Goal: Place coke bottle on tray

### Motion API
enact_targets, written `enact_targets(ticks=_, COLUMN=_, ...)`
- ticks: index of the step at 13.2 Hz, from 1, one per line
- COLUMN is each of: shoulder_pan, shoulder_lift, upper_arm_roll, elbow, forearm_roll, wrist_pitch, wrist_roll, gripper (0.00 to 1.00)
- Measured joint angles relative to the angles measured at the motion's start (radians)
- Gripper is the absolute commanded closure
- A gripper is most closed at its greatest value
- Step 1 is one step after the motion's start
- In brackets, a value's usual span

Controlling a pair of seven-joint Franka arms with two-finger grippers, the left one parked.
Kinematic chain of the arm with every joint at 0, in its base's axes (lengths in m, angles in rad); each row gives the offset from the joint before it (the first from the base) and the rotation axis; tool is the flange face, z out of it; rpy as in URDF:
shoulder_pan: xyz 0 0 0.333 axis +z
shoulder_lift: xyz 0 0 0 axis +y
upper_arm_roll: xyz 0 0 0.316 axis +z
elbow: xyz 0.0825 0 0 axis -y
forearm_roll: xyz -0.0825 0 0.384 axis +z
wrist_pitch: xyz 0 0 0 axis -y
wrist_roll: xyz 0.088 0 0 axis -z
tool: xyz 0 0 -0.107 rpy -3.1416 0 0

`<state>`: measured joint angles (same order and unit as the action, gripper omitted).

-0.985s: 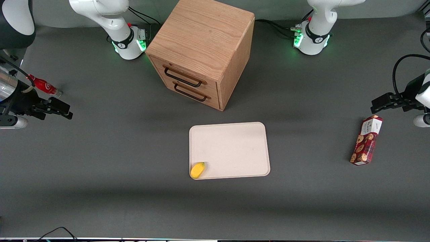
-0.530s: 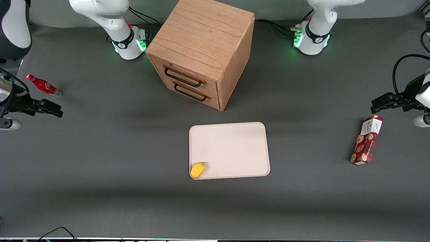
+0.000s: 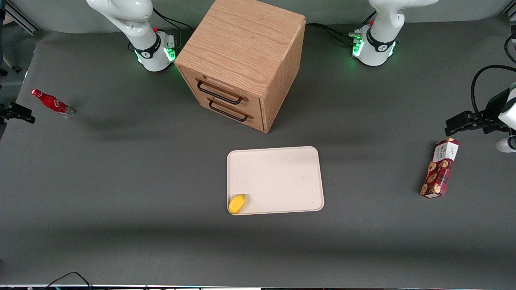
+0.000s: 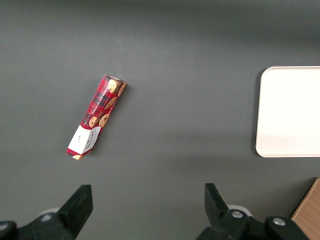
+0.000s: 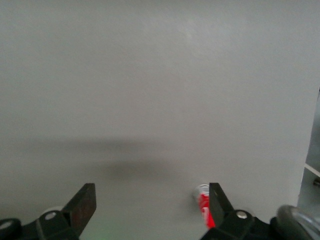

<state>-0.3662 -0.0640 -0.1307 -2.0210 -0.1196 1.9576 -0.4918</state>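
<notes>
The coke bottle (image 3: 52,102), small and red with a clear base, lies on its side on the grey table at the working arm's end. It also shows in the right wrist view (image 5: 204,209), partly covered by one finger. My gripper (image 5: 150,207) is open and empty, above the table, with the bottle's base just inside one fingertip (image 5: 218,204). In the front view only a black tip of the gripper (image 3: 19,113) shows at the picture's edge, beside the bottle. The pale tray (image 3: 282,173) lies mid-table, nearer the front camera than the cabinet.
A wooden drawer cabinet (image 3: 242,60) stands mid-table. A small yellow object (image 3: 237,203) lies in a corner of the tray. A red cookie box (image 3: 439,168) lies toward the parked arm's end; it shows in the left wrist view (image 4: 96,116) with the tray's edge (image 4: 287,110).
My gripper has drawn away sideways toward the table's working-arm end, almost out of the front view. The bottle, earlier partly covered by the arm, now lies fully in sight and has not moved.
</notes>
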Motion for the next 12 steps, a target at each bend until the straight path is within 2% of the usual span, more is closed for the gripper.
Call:
enact_targets(ticks=7, shoulder_pan=-0.054, shoulder_lift=-0.027, upper_arm_roll=-0.290, elbow=-0.258, forearm_roll=0.000, wrist_pitch=0.286, wrist_roll=-0.387, gripper=0.00)
enact_targets(ticks=12, shoulder_pan=-0.065, shoulder_lift=-0.028, upper_arm_roll=-0.384, elbow=-0.397, forearm_roll=0.000, wrist_pitch=0.430, wrist_roll=-0.452, gripper=0.00)
